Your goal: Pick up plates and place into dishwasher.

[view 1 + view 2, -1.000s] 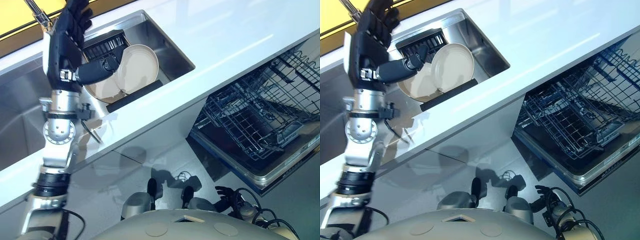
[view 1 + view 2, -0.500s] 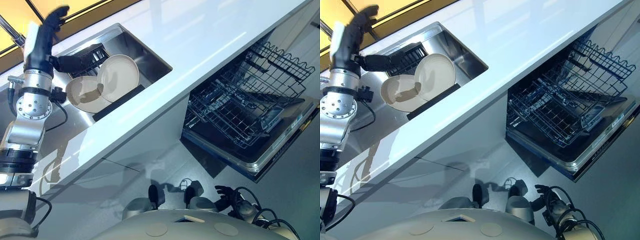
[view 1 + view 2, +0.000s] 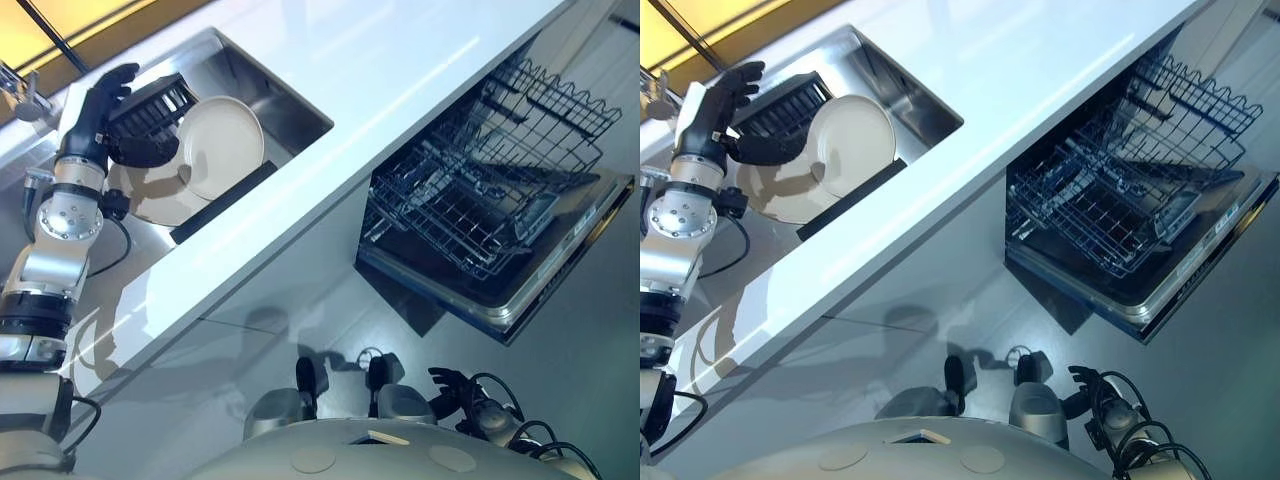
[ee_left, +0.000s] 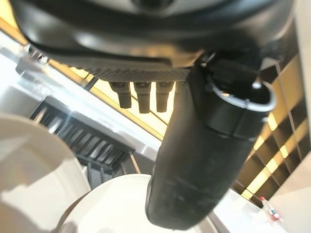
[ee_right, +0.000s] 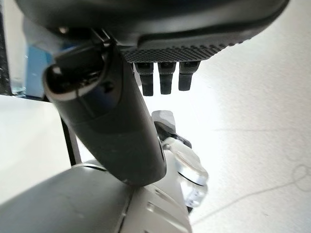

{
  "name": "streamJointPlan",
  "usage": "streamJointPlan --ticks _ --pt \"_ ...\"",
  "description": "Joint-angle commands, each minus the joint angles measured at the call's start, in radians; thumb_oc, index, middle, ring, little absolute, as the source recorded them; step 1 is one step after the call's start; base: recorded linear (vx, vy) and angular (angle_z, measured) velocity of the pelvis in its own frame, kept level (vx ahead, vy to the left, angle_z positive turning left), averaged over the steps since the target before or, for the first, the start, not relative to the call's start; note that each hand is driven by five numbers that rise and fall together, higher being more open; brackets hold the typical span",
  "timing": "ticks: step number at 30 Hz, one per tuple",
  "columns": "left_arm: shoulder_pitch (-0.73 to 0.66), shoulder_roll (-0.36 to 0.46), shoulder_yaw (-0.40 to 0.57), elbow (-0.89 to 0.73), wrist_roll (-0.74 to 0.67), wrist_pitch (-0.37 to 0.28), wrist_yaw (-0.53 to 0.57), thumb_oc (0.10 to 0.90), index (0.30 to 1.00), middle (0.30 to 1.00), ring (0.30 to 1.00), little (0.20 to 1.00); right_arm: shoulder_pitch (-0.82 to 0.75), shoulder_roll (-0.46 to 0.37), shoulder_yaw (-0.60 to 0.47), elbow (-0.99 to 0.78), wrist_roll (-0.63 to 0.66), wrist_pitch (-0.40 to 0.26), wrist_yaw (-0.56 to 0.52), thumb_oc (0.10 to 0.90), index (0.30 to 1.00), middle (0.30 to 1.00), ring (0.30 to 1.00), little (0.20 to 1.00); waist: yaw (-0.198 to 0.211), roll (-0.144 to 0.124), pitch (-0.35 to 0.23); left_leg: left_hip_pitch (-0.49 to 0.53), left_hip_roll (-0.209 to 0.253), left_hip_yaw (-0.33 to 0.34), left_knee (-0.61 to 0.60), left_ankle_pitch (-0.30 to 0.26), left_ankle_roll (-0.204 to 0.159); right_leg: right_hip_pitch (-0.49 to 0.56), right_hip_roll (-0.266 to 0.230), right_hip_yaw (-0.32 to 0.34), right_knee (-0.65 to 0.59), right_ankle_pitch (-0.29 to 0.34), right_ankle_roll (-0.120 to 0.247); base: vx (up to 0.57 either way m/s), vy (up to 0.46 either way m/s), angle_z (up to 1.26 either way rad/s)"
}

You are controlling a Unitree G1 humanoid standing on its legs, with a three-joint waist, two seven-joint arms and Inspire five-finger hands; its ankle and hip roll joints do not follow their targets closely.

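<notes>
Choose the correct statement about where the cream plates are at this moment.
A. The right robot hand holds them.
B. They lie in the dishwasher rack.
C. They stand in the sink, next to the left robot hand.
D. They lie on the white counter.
C. The two cream plates lean in the sink, with the left robot hand open beside them; the dishwasher rack carries no plate.

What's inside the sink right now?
Inside the sink two cream plates lean on a black rack, with a dark ribbed rack behind them. The left hand hovers above, covering part of the lower plate; the sink bottom beneath is hidden.
</notes>
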Motion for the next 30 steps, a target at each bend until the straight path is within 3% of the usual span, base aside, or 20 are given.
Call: streamJointPlan --ticks 1,20,26,30 --pt "-0.213 0.130 0.057 0.017 -0.054 -0.048 0.072 0.800 0.900 0.900 0.900 0.900 -0.011 -0.046 0.015 -0.011 -0.017 -0.014 0.006 0.800 0.900 0.900 0.900 0.900 -0.017 0.024 0.019 -0.066 -0.087 0.025 0.136 -0.159 0.074 -0.125 0.005 0.011 0.185 -0.109 0.071 0.00 0.022 -0.13" --pt "-0.338 0.089 0.016 0.054 -0.293 -0.048 0.055 0.800 0.900 0.900 0.900 0.900 -0.037 -0.067 0.027 -0.033 0.011 -0.034 -0.002 0.800 0.900 0.900 0.900 0.900 -0.026 -0.003 0.066 -0.165 -0.091 0.025 0.202 -0.162 0.084 -0.229 0.004 0.053 0.244 -0.092 0.078 0.00 0.016 -0.03" --pt "-0.340 0.051 0.015 0.048 -0.404 -0.029 -0.095 0.800 0.900 0.900 0.900 0.900 -0.039 -0.070 0.020 -0.029 0.004 -0.038 0.004 0.800 0.900 0.900 0.900 0.900 -0.030 -0.001 0.070 -0.168 -0.091 0.025 0.195 -0.157 0.082 -0.247 0.006 0.059 0.257 -0.090 0.081 0.00 0.015 -0.01" --pt "-0.349 0.039 -0.020 0.035 -0.457 0.048 -0.298 0.800 0.900 0.900 0.900 0.900 -0.046 -0.076 0.008 -0.025 -0.004 -0.043 0.006 0.800 0.900 0.900 0.900 0.900 -0.033 0.004 0.079 -0.176 -0.088 0.030 0.195 -0.152 0.084 -0.262 0.007 0.059 0.265 -0.090 0.083 0.00 0.000 0.00"
